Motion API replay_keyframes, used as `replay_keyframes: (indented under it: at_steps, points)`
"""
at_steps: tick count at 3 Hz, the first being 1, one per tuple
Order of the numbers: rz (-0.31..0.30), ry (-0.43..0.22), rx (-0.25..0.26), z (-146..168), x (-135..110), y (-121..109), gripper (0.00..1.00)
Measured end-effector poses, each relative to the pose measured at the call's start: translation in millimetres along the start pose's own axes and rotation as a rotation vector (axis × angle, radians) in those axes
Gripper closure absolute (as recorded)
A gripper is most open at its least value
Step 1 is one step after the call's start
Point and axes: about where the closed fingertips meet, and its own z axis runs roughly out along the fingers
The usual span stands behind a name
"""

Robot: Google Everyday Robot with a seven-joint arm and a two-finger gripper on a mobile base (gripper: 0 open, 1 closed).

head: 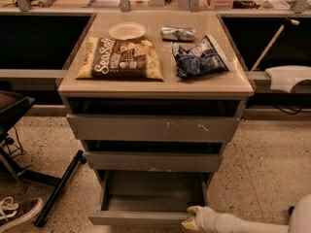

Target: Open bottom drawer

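Camera view, looking down at a tan-topped cabinet (155,85) with three grey drawer fronts stacked below its top. It stands on a speckled floor (272,169).

The top front (121,128) is the widest and carries white scratch marks. The middle front (146,161) sits below it, with a pale chip along its lower edge. Both stand slightly out, with dark gaps above them.

The drawer (136,218), lowest of the three, is pulled well out toward the camera. Its shallow grey tray shows, and nothing can be made out inside it. Its front is just above the picture's lower edge.

The robot's pale arm (243,225) enters from the lower right corner, mostly out of frame. The gripper (193,219) rests at the right end of the drawer's front edge, touching it. Whether it is open or closed cannot be told.

On the cabinet top lies a brown and yellow chip bag (121,58) at the left. A crumpled blue bag (199,57) lies at the right. Behind them are a white plate (127,31) and a small silvery packet (178,33), its label unreadable.

At the left edge, a black stand leg (58,188) and a sneaker (17,212) are partly cut off.
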Motion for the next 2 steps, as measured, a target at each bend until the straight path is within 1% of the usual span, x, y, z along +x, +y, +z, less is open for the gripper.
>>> replay_keyframes:
  at_steps: [1, 2]
  points:
    - [0.009, -0.001, -0.002, -3.5, 8.1, 9.6, 1.0]
    - [0.009, -0.001, -0.002, -5.7, 6.4, 9.4, 1.0]
